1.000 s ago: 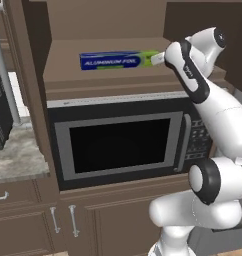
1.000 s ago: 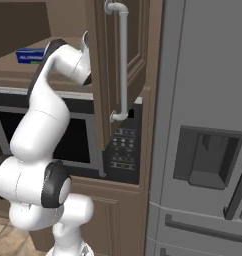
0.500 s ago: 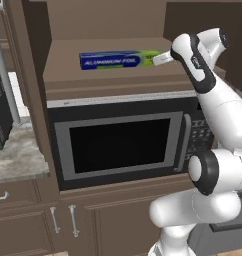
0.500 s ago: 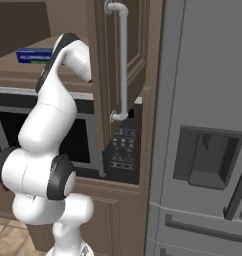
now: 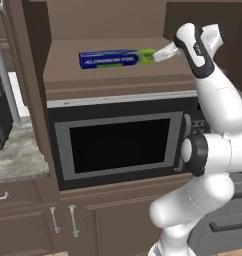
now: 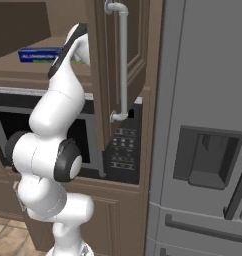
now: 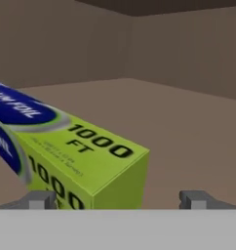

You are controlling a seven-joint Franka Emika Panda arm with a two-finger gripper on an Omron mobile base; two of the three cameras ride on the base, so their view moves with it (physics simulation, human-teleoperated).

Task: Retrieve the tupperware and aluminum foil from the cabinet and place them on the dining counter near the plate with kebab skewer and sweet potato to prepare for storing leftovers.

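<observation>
The aluminum foil [image 5: 120, 58] lies lengthwise on the cabinet [image 5: 113, 75] shelf above the microwave [image 5: 118, 145], its green end nearest the fully open, empty end effector [image 7: 117, 199], which should centre the jaws over that end before closing.

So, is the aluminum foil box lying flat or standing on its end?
Lying flat. The aluminum foil rests lengthwise on the cabinet shelf above the microwave, green end toward the open claw.

The foil box [image 5: 118, 58], upper middle of the left base view, reads "ALUMINUM FOIL" in white. In the hand view its green end [image 7: 90, 161] reads "1000 FT".
</observation>
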